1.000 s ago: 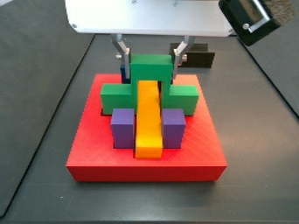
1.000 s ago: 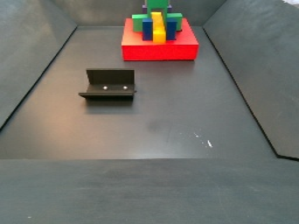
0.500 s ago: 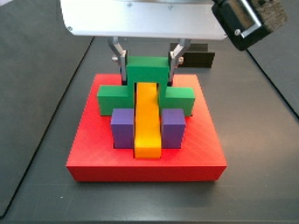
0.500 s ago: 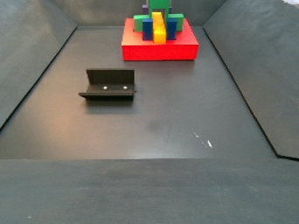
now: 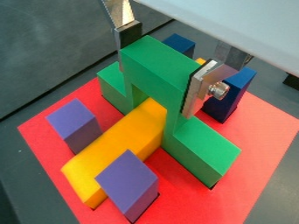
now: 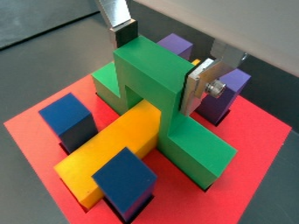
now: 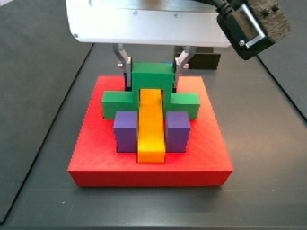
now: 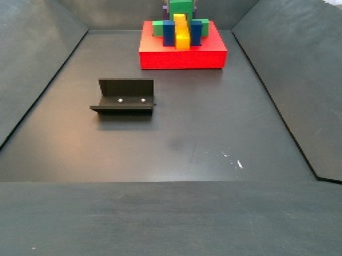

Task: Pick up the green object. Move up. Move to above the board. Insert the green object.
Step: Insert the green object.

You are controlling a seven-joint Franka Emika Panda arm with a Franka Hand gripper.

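Observation:
The green object [image 7: 153,79] sits on the red board [image 7: 150,171], its raised middle cube astride the middle of the long yellow bar [image 7: 151,121]. My gripper [image 7: 153,65] is above the board with one silver finger on each side of the raised cube, pads against it. Both wrist views show the green object [image 5: 158,66] [image 6: 152,70] between the fingers [image 5: 197,92] [image 6: 194,87], its lower cubes resting on the board [image 5: 263,122] [image 6: 251,144]. In a side view the board [image 8: 183,58] is at the far end of the floor.
Two purple blocks [image 7: 125,130] [image 7: 179,130] flank the yellow bar at the near side. Two more cubes [image 5: 179,44] [image 5: 230,92] stand behind the green object. A black block [image 7: 206,61] lies behind the board. The fixture [image 8: 123,97] stands mid-floor, left.
My gripper and the green object have come down a little, onto the board and over the yellow bar. The finger spacing looks the same.

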